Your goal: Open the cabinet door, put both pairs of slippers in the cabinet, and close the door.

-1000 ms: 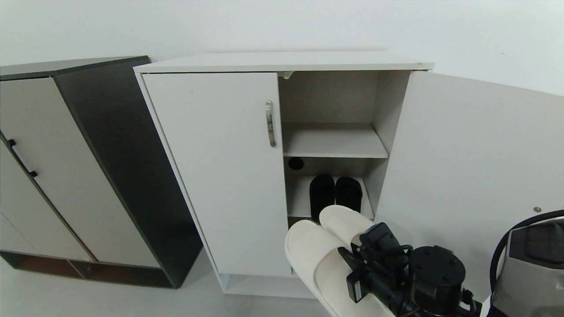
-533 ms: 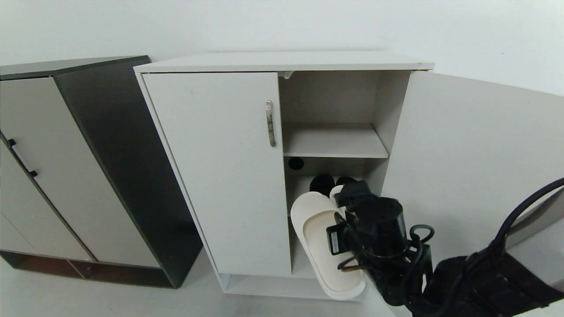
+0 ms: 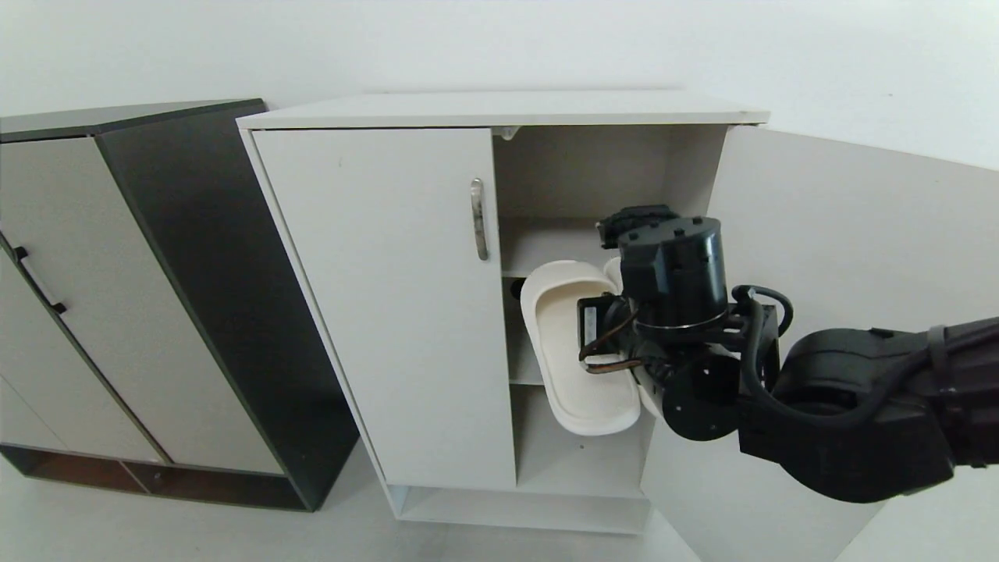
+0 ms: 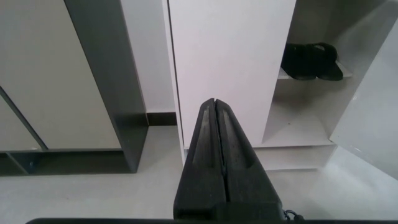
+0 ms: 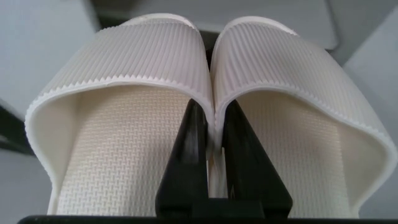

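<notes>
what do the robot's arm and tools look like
The right arm is black, with bulky rounded housings and a cylindrical wrist joint dotted with small screws. Loose black cables loop beside it. The right tool is black, with two tapered halves; the left tool is black and long, with lengthwise grooves.

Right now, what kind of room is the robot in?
Likely a home entryway, or a test room set up like one: a white wooden shoe cabinet with one door open, black slippers on its shelf, and cream ribbed slippers clamped in the right gripper.
</notes>
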You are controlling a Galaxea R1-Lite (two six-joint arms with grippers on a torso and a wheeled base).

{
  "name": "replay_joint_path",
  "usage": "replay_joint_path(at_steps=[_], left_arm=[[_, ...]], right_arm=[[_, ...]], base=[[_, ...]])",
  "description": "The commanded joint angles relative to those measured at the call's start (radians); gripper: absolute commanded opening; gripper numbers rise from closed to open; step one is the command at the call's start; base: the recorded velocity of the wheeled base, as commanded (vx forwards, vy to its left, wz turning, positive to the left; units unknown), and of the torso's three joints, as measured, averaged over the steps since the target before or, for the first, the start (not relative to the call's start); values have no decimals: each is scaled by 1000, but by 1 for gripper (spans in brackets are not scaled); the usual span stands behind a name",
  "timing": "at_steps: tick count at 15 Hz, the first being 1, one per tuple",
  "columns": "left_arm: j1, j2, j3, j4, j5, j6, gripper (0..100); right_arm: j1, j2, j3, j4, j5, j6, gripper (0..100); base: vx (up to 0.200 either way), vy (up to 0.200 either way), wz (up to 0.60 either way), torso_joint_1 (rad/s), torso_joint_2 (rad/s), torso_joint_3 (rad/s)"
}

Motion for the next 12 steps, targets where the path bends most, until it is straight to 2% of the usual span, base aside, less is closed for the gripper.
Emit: replay_joint_path(at_steps=[1,11,12], left_arm=[[0,1,0,0,0,0,0],[0,1,0,0,0,-3,0],[0,1,0,0,1,-5,0]], right_arm=[[-3,16,-77,50,-42,36,0],[-3,38,-44,57,-44,37,0],[-5,38,-44,57,-44,37,0]], base=[[0,0,0,0,0,0],[0,0,0,0,0,0],[200,0,0,7,-2,7]])
